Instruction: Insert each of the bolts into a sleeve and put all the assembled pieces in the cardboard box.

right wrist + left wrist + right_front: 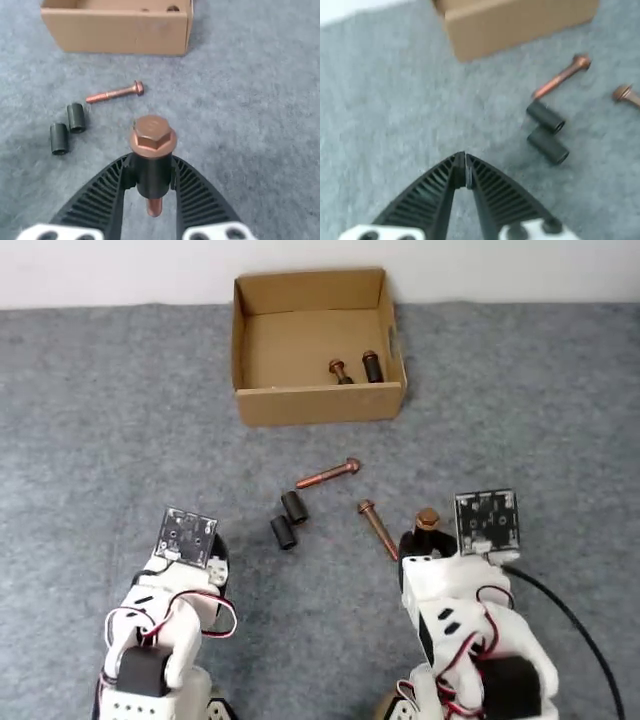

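In our right gripper (150, 166), clamped tight, a bolt (153, 136) sits in its sleeve (151, 182), well short of the cardboard box (318, 404). We judge it rigid and slick, best held across the sleeve. Our left gripper (465, 162) is closed, empty.

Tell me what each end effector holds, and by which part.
The right end effector grips an assembled bolt by its black sleeve, head up. The left end effector is shut, holding nothing.

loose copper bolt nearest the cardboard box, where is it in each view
High view: the long copper bolt lies between the brown cardboard box and two black cylindrical sleeves.
Left wrist view: bolt between sleeves and box.
Right wrist view: bolt between sleeves and box, beyond the sleeved bolt held by the right gripper.
Landmark: the sleeve pair.
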Tool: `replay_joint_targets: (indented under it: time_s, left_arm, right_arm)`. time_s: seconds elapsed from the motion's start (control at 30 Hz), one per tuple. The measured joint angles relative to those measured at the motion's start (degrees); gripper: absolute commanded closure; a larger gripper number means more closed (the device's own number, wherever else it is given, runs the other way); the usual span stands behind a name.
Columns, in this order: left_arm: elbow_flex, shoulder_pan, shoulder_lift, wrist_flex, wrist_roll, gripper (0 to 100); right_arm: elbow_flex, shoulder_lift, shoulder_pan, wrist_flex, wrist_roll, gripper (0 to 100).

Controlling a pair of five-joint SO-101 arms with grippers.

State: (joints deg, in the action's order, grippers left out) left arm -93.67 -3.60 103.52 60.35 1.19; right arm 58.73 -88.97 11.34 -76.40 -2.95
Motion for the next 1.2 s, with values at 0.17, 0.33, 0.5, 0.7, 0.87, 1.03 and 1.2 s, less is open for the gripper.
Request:
replay_joint_targets:
  time_s: [0.17, 0.33, 0.5, 0.7, 0.87, 1.03, 1.2]
  left_arm:
    - [-3.1, 0.4, 0.0, 0.0, 0.1, 100]
    - [-3.1, 0.4, 0.0, 0.0, 0.2, 100]
    - [-3.1, 0.4, 0.0, 0.9, 0.2, 100]
    - [-3.1, 0.4, -0.1, 5.6, 0.2, 100]
    - [-3.1, 0.4, -0.1, 5.6, 0.2, 100]
    - [-3.1, 0.4, -0.1, 5.6, 0.2, 100]
    - [-3.1, 0.4, -0.1, 5.1, -2.5, 100]
  right_arm:
    - [-12.5, 15.2, -0.1, -0.2, -3.4, 99.1]
    - [-28.9, 35.3, -0.2, -0.2, -4.2, 99.1]
    - [-47.1, 56.6, -0.2, -0.2, -4.3, 99.1]
    - [-69.1, 81.1, -0.4, 4.9, -4.3, 99.1]
    - [-83.9, 99.7, -0.6, 14.1, -2.5, 99.1]
    - [-96.0, 116.6, -0.4, 22.2, 0.7, 99.1]
    - [-107.8, 130.1, 1.5, 25.3, 5.5, 99.1]
